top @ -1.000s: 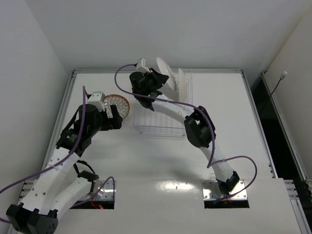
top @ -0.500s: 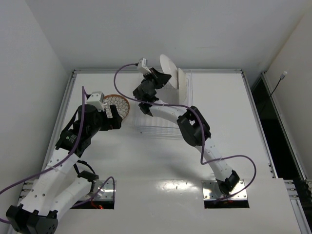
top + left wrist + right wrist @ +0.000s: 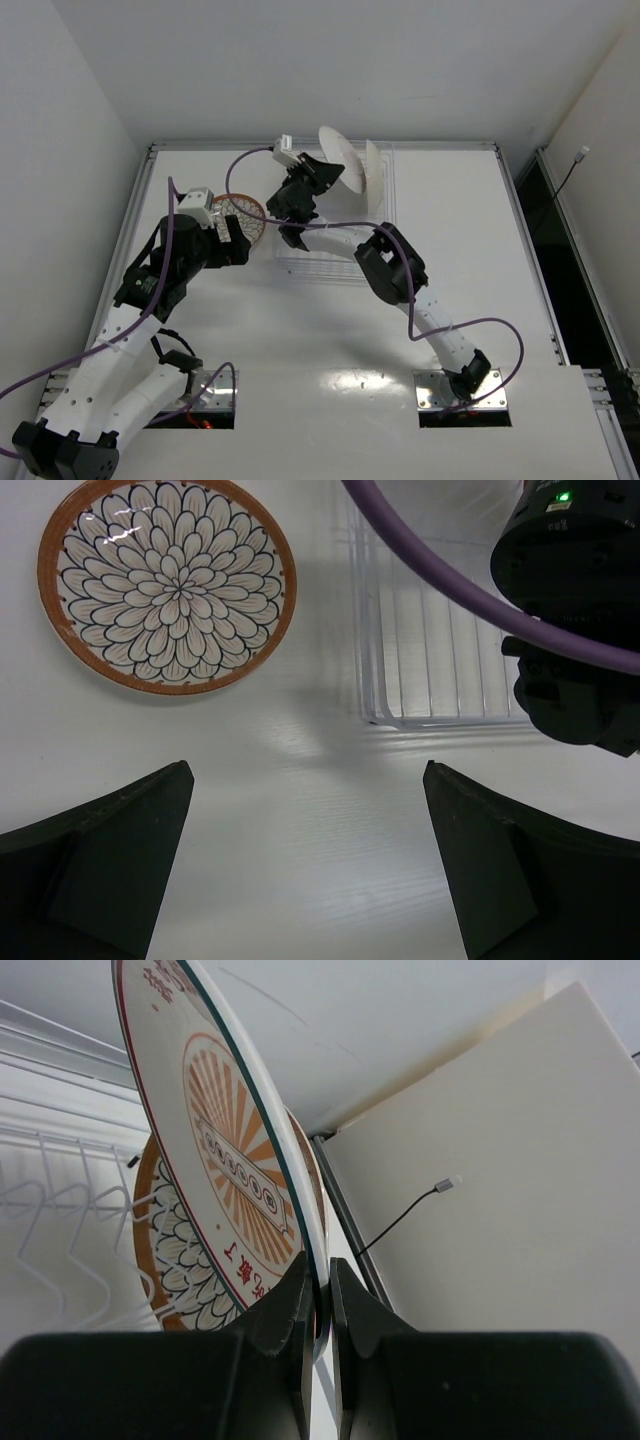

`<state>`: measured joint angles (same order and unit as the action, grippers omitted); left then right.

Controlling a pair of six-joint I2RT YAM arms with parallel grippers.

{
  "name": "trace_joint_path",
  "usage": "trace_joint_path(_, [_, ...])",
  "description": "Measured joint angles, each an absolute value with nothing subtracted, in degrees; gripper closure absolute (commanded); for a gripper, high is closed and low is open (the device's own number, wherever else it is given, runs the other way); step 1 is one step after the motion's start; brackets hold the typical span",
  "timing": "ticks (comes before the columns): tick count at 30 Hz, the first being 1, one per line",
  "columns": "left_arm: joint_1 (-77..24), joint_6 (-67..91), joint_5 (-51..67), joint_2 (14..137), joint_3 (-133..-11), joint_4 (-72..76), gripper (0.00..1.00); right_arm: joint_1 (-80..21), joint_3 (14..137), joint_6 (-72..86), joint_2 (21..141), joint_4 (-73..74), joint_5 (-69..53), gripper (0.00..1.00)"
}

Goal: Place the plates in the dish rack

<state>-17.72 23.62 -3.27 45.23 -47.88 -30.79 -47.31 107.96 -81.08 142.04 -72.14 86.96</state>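
While the right claw (image 3: 318,1290) pinches the orange-sunburst plate (image 3: 215,1160) over the clear wire rack (image 3: 440,660), a petal-patterned plate (image 3: 175,1250) stands racked; an orange-rimmed plate (image 3: 166,584) lies left, near the open left claw (image 3: 307,780).

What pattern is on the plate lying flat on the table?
The plate has dark-lined flower petals, orange rim; left wrist view.

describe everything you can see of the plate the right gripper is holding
The sunburst plate is round, glossy like ceramic, with an orange ray centre, a band of printed marks, a dark-edged rim and a white underside. The right gripper pinches its rim, holding it on edge and tilted above the dish rack, beside a patterned plate standing there.
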Motion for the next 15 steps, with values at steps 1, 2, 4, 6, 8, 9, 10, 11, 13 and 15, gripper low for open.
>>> trace_joint_path(1, [-17.72, 23.62, -3.38, 45.25, -47.88, -30.79, 0.0, -47.51, 107.96, -81.1, 142.04, -72.16, 86.96, 1.0])
trace_joint_path(2, [-17.72, 23.62, -3.44, 45.25, -47.88, -30.79, 0.0, -47.66, 107.96, -81.12, 142.04, -72.16, 86.96, 1.0])
trace_joint_path(4, [-17.72, 23.62, -3.46, 45.23, -47.88, -30.79, 0.0, -47.99, 108.03, -81.23, 142.04, -72.23, 86.96, 1.0])
trace_joint_path(6, [-17.72, 23.62, -3.49, 45.23, -47.88, -30.79, 0.0, -48.16, 108.09, -81.28, 142.04, -72.44, 86.96, 1.0])
trace_joint_path(8, [-17.72, 23.62, -3.53, 45.25, -47.88, -30.79, 0.0, -48.16, 108.07, -81.28, 142.04, -72.47, 86.96, 1.0])
trace_joint_path(9, [-17.72, 23.62, -3.6, 45.25, -47.88, -30.79, 0.0, -48.14, 107.94, -81.28, 142.04, -72.49, 86.94, 1.0])
trace_joint_path(10, [-17.72, 23.62, -3.66, 45.25, -47.88, -30.79, 0.0, -48.14, 107.55, -81.28, 142.04, -72.84, 86.91, 1.0])
trace_joint_path(11, [-17.72, 23.62, -3.68, 45.25, -47.88, -30.79, 0.0, -48.16, 107.07, -81.28, 142.04, -73.1, 86.91, 1.0])
trace_joint_path(13, [-17.72, 23.62, -3.7, 45.28, -47.88, -30.79, 0.0, -48.21, 105.73, -81.3, 142.04, -73.28, 86.96, 1.0])
trace_joint_path(15, [-17.72, 23.62, -3.73, 45.34, -47.88, -30.81, 0.0, -48.21, 104.68, -81.32, 142.04, -73.25, 87.0, 1.0])
